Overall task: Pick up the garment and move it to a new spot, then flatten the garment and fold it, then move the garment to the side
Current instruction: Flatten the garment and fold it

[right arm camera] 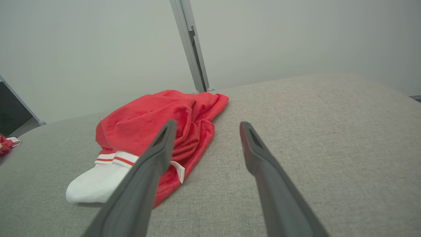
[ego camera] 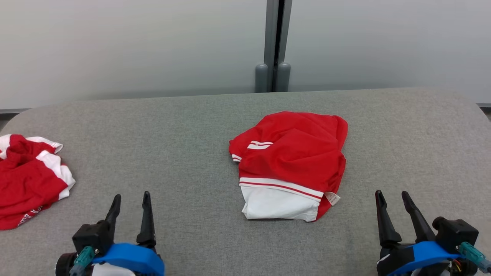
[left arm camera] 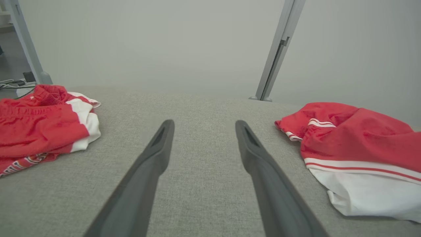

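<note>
A red garment [ego camera: 293, 157] with white and red striped trim and a white lower part lies crumpled in a loose bundle at the middle of the grey padded table [ego camera: 191, 126]. It also appears at the right of the left wrist view as the garment [left arm camera: 355, 144] and left of centre in the right wrist view as the garment [right arm camera: 154, 125]. My left gripper [ego camera: 131, 197] is moving, open, near the front left, well away from it. My right gripper [ego camera: 392, 194] stands open at the front right, a short way right of the bundle. Both hold nothing.
A second red and white garment [ego camera: 30, 178] lies crumpled at the table's left edge, also seen as the garment [left arm camera: 42, 121]. A grey vertical post [ego camera: 274, 46] stands behind the table against a pale wall. Bare table surface lies right of the bundle.
</note>
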